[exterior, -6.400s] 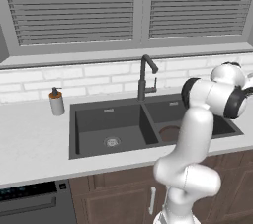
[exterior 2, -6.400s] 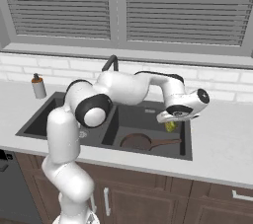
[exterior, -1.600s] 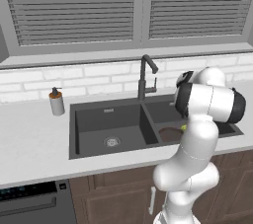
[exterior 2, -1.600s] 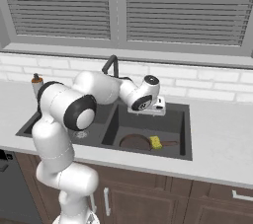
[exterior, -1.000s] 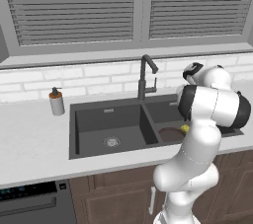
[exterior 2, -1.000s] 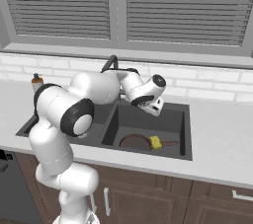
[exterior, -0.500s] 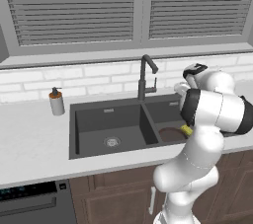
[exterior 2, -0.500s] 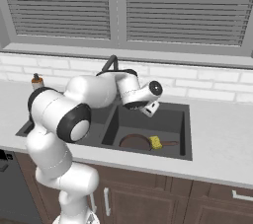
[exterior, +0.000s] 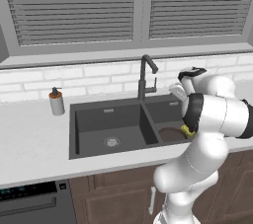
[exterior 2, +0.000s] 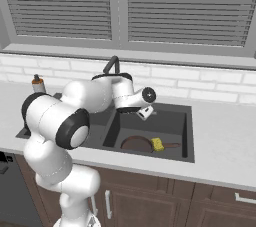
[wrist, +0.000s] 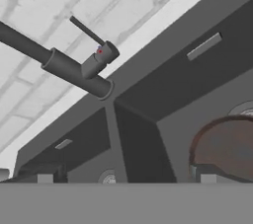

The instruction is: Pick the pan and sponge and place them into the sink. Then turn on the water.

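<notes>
Since earlier, open, empty jaws [exterior 2: 145, 113] moved toward black faucet [exterior: 145, 75]; brown pan [exterior 2: 137, 144], green sponge [exterior 2: 158, 144] lie in charcoal sink [exterior 2: 187, 121]; no water shows.

Glossy white arm [exterior 2: 75, 106] — dark joints

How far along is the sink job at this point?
Done: the pan and sponge lie in the sink's smaller basin. In hand: the gripper, jaws open and empty, hangs near the faucet. Left: work its lever; no water shows.
</notes>
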{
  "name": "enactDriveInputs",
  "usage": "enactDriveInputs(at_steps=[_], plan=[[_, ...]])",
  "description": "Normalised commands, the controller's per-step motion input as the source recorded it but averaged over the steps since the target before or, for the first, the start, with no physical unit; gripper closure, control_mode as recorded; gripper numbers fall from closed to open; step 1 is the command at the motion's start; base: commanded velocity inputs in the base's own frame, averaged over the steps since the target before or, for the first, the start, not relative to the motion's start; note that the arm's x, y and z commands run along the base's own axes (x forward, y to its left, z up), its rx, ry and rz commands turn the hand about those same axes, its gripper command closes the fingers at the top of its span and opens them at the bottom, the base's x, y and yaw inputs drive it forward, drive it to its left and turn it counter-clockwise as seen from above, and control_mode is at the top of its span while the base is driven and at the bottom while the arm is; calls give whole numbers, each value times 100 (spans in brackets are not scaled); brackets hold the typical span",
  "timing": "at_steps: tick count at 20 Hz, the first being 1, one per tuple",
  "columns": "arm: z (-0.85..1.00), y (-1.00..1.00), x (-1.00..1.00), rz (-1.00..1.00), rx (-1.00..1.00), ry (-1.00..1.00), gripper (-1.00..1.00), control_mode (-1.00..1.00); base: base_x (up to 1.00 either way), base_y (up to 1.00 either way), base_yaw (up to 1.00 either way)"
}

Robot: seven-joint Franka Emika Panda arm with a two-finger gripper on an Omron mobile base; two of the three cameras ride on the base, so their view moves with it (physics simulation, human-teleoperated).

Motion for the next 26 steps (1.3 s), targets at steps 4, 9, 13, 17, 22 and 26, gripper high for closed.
enactDriveInputs(at_steps=[4,9,13,17,22,26], plan=[[0,11,1,0,8,-3,-100,-100,0,0,0],[0,6,15,0,1,-1,-100,-100,0,0,0],[3,1,13,0,0,0,-100,-100,0,0,0],[4,0,20,0,5,-2,-100,-100,0,0,0],[2,13,30,0,5,-7,-100,-100,0,0,0],[2,19,30,0,3,-7,-100,-100,0,0,0]])
